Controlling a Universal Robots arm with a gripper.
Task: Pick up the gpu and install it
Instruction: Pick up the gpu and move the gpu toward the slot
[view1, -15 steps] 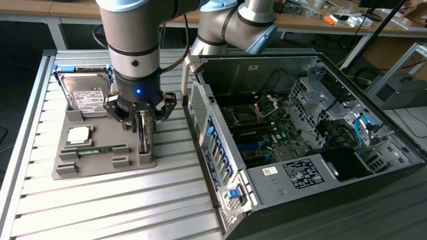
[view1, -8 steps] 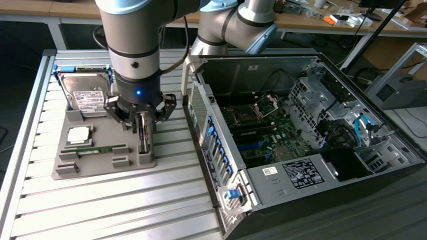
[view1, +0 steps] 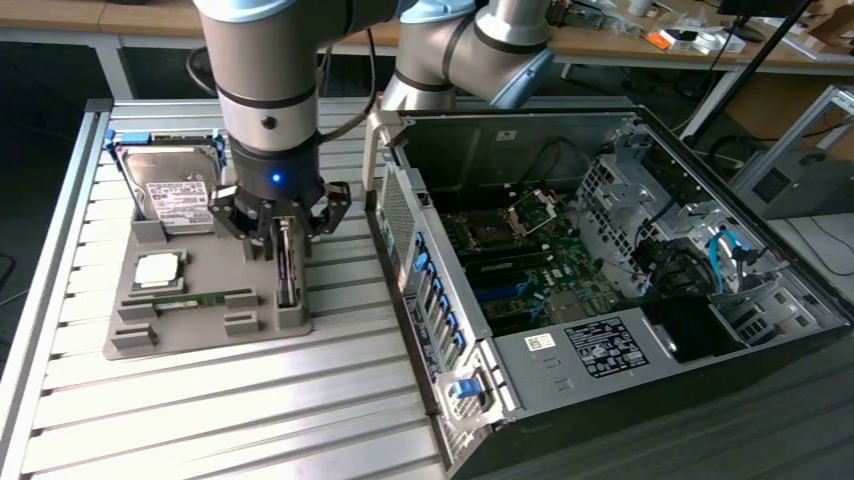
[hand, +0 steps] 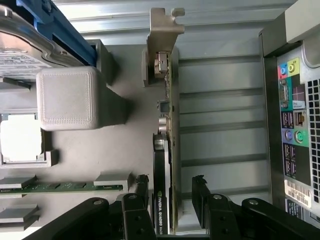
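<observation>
The gpu (view1: 284, 268) stands on its long edge in a slot at the right side of the grey holder tray (view1: 200, 335). It is a thin dark card with a silvery bracket (hand: 162, 25) at one end. My gripper (view1: 284, 235) hangs straight over it, open. In the wrist view the gpu (hand: 165, 145) runs edge-on between my black fingers (hand: 200, 197), and my gripper (hand: 170, 181) straddles it. One finger is close to the card's dark cover; a gap shows on the other side.
The tray also holds a silver hard drive (view1: 174, 185), a square processor (view1: 158, 268) and a green memory stick (view1: 200, 297). The open computer case (view1: 627, 330) lies at the exterior view's right, its motherboard (view1: 534, 260) exposed and its rear ports (hand: 295, 125) close to the tray.
</observation>
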